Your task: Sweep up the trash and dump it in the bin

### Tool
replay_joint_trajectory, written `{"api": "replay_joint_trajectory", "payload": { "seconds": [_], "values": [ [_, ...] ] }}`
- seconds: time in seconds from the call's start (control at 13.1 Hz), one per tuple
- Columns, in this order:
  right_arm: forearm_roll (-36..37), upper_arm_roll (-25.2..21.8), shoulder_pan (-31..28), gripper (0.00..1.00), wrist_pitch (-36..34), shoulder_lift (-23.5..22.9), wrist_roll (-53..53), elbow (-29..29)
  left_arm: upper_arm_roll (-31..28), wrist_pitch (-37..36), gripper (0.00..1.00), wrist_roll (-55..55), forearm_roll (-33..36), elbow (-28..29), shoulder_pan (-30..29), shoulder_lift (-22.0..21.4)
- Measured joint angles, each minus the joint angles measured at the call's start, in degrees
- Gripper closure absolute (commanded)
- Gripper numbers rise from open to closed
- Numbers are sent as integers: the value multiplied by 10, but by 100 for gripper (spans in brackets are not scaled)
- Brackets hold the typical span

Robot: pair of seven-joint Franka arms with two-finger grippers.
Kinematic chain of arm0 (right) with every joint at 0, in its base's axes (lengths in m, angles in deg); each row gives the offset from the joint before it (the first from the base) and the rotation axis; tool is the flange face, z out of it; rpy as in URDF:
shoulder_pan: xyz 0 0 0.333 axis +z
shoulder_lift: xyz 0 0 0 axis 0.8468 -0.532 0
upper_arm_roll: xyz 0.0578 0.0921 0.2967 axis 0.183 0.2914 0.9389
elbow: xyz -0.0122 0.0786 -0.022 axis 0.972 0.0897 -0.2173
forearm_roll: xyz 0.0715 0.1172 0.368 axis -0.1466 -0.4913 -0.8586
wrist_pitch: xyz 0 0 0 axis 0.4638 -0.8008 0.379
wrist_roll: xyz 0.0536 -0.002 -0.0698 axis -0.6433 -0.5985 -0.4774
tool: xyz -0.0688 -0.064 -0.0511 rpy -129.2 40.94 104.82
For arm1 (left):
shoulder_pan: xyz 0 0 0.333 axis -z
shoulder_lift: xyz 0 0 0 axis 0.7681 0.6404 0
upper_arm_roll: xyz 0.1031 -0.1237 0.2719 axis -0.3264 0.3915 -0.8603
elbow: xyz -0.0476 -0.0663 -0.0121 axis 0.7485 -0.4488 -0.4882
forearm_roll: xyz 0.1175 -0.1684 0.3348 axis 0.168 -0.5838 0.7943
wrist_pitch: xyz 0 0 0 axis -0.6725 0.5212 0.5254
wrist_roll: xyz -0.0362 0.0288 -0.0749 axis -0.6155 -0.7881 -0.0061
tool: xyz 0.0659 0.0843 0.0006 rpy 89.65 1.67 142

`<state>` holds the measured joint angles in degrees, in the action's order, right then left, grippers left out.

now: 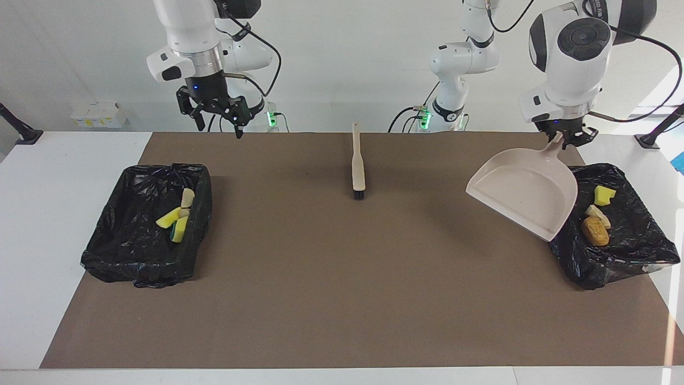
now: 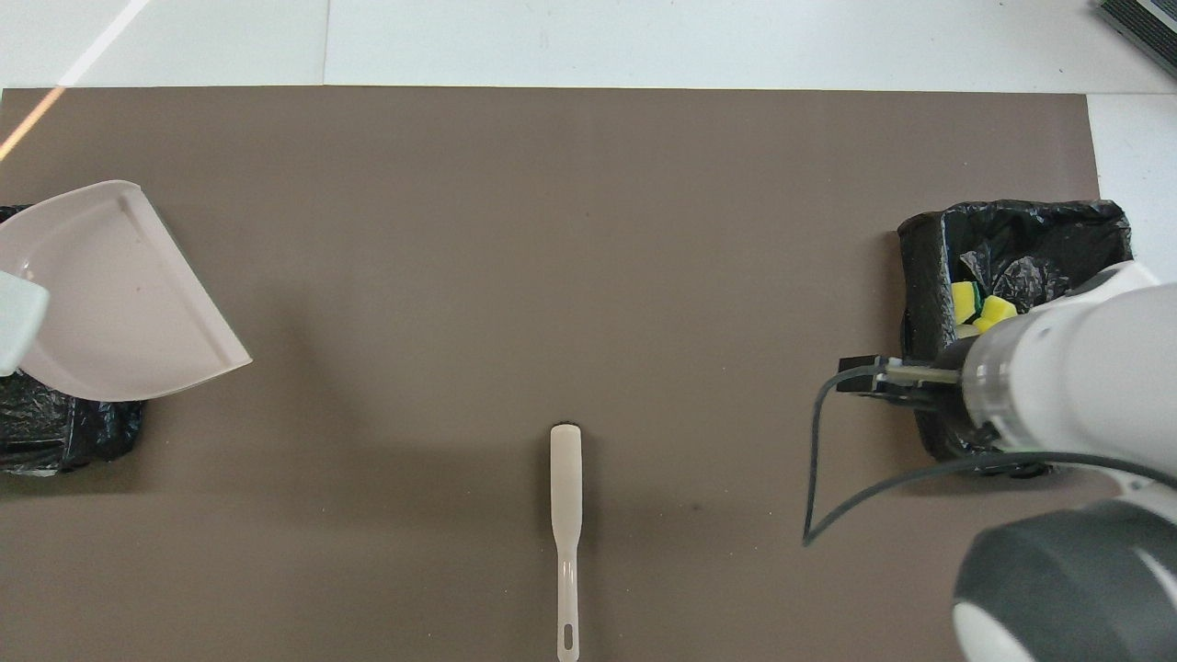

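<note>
2 bins (image 1: 144, 267) (image 1: 630, 267) — 7 scraps (image 1: 595, 231) inside, 1 brush (image 1: 357, 168), 1 dustpan (image 1: 526, 195).

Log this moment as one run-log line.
left tool: shut on dustpan handle, beside bin | right tool: open, empty, raised | brush: lying on mat | trash: in bins

A: What is the left gripper (image 1: 565, 140) doing?
B: It pinches the handle of the dustpan (image 1: 526, 192). The pan hangs tilted over the edge of a black bin (image 1: 636, 251) with trash (image 1: 595, 231) in it.
A: And the right gripper (image 1: 216, 115)?
B: Its fingers are spread wide, up in the air. The brush (image 1: 357, 167) lies flat on the brown mat (image 1: 342, 289).
</note>
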<state>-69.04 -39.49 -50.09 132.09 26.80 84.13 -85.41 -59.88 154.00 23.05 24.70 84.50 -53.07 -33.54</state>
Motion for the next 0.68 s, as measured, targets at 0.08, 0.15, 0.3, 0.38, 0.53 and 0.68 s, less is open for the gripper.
{"api": "replay_joint_trajectory", "payload": {
  "seconds": [0.08, 0.15, 0.3, 0.38, 0.53, 0.68],
  "values": [
    [0, 0, -14, 0, 0, -13, -34, 22, 10, 1, 100, 34, -20, 0, 7, 0],
    [0, -1, -29, 0, -1, -28, -54, 47, 17, 4, 100, 63, -36, 0, 20, 0],
    [0, -2, -50, 0, -9, -51, -66, 83, 21, 11, 100, 128, -73, 0, 40, 1],
    [0, -2, -56, 0, -20, -62, -67, 100, 22, 17, 100, 166, -96, 0, 49, 3],
    [0, -2, -59, 0, -41, -74, -67, 125, 23, 35, 100, 221, -126, 0, 67, 10],
    [0, -3, -62, 0, -62, -81, -67, 147, 23, 49, 100, 293, -134, -2, 105, 31]
  ]
}}
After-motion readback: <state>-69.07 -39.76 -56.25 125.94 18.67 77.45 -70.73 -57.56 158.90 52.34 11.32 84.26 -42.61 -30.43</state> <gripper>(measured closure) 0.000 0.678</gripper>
